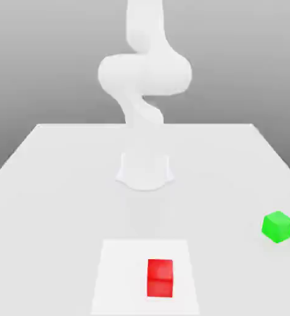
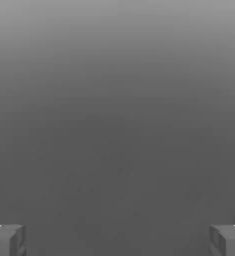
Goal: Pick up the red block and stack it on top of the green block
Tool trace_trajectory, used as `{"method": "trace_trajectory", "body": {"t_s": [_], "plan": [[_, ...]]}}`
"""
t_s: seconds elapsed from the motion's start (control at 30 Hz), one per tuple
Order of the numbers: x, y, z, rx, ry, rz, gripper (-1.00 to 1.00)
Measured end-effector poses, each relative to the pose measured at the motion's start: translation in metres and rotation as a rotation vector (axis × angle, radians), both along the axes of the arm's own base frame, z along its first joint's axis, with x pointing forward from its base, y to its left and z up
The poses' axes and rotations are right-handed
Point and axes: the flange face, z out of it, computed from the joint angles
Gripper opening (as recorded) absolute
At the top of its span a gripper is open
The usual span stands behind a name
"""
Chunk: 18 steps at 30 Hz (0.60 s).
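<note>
Grey, featureless backdrop rises behind a pale white table (image 1: 61,185) whose far edge runs straight across the exterior view. On the table, close to its near edge and about midway along it, the red block (image 1: 160,278) sits on a slightly brighter square patch (image 1: 120,278) of the surface, one face turned squarely toward the camera. The green block (image 1: 277,226) rests well apart from it, near the table's edge on the exterior view's right, turned so a corner faces forward. Both cubes lie flat on the table, neither touching anything else. The white arm (image 1: 144,74) stands on its rounded base (image 1: 144,170) at the middle of the table, behind the red block, and curves upward out of the exterior view. In the hand view the pincer (image 2: 117,240) is spread wide, its two grey fingertips (image 2: 7,240) far apart at opposite sides with nothing between them but grey background
</note>
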Motion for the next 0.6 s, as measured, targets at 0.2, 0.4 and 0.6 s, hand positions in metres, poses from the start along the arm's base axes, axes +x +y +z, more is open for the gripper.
{"method": "trace_trajectory", "body": {"t_s": [0.2,0.4,0.6], "plan": [[0.063,0.008,-0.118,-0.003,0.193,-0.012,0.00],[0.091,0.014,-0.241,-0.001,0.380,-0.021,0.00],[0.085,0.021,-0.364,0.007,0.568,-0.025,0.00]]}}
